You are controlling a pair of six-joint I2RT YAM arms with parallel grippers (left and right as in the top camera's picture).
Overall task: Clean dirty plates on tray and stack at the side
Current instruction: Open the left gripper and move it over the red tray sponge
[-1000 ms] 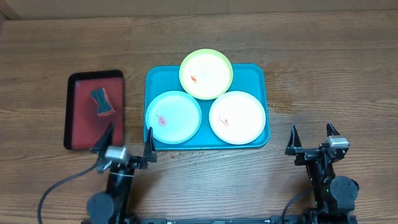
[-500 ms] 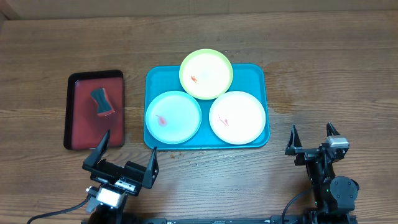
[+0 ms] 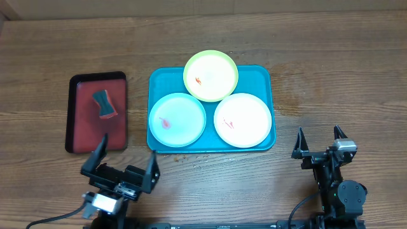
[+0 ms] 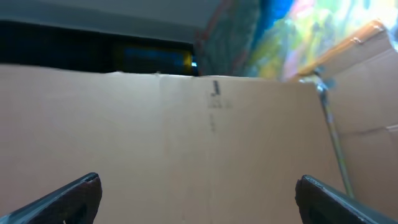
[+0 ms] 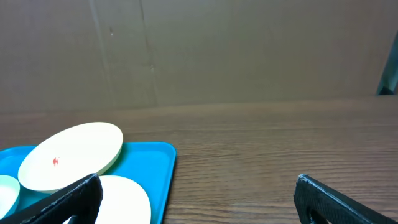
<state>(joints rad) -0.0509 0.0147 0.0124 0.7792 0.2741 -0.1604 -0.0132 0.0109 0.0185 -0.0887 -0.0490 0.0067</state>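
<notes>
The teal tray (image 3: 262, 76) lies at the table's middle and holds three plates. The yellow-green plate (image 3: 210, 75) rests at the back, overlapping the rim. The pale blue plate (image 3: 177, 119) is front left and the white plate (image 3: 241, 119) front right. Each has small red smears. My left gripper (image 3: 127, 156) is open and empty, near the front edge, left of the tray; its camera sees mostly a cardboard wall. My right gripper (image 3: 319, 141) is open and empty, right of the tray. The right wrist view shows the tray (image 5: 155, 168), yellow-green plate (image 5: 71, 155) and white plate (image 5: 124, 199).
A smaller red, black-rimmed tray (image 3: 82, 127) lies at the left with a teal sponge (image 3: 105, 105) on it. A cardboard wall (image 5: 249, 50) stands behind the table. Bare wood (image 3: 331, 83) lies right of the teal tray.
My left arm has pulled back towards the front edge and tipped up, its gripper still open. The right arm and the plates have not moved.
</notes>
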